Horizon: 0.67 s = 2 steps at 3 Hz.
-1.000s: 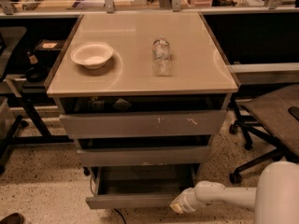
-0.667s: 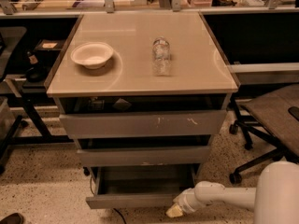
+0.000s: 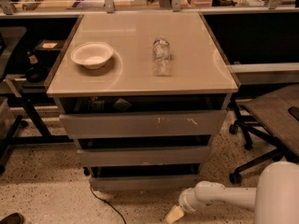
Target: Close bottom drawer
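Observation:
The bottom drawer (image 3: 145, 182) is the lowest, narrowest grey front of the cabinet. It sits pushed in, nearly flush under the middle drawer (image 3: 145, 156). My gripper (image 3: 173, 214) is a pale tip at the end of the white arm (image 3: 219, 197). It hangs low over the floor, just in front of and below the right half of the bottom drawer's front. It holds nothing that I can see.
The top drawer (image 3: 140, 123) with white scratches stands slightly out. A white bowl (image 3: 92, 55) and a lying clear bottle (image 3: 161, 56) rest on the cabinet top (image 3: 196, 78). An office chair (image 3: 273, 118) is at right, and a cable (image 3: 105, 203) lies on the floor.
The bottom drawer was pulled out and has slid back into the cabinet. My gripper has barely moved.

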Each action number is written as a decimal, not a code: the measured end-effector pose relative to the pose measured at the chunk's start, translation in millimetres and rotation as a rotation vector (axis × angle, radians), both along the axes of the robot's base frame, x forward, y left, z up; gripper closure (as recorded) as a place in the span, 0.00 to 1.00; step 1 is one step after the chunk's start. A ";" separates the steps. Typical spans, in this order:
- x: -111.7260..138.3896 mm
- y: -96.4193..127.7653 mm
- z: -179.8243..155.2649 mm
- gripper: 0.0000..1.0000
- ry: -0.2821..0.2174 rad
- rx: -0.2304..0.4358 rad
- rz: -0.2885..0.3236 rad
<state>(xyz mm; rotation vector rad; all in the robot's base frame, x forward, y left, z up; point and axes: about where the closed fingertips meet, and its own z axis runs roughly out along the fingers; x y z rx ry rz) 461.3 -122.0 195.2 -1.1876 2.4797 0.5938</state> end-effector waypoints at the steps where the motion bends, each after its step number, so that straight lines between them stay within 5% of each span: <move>1: 0.0 0.0 0.0 0.13 0.000 0.000 0.000; 2: 0.0 0.0 0.0 0.36 0.000 0.000 0.000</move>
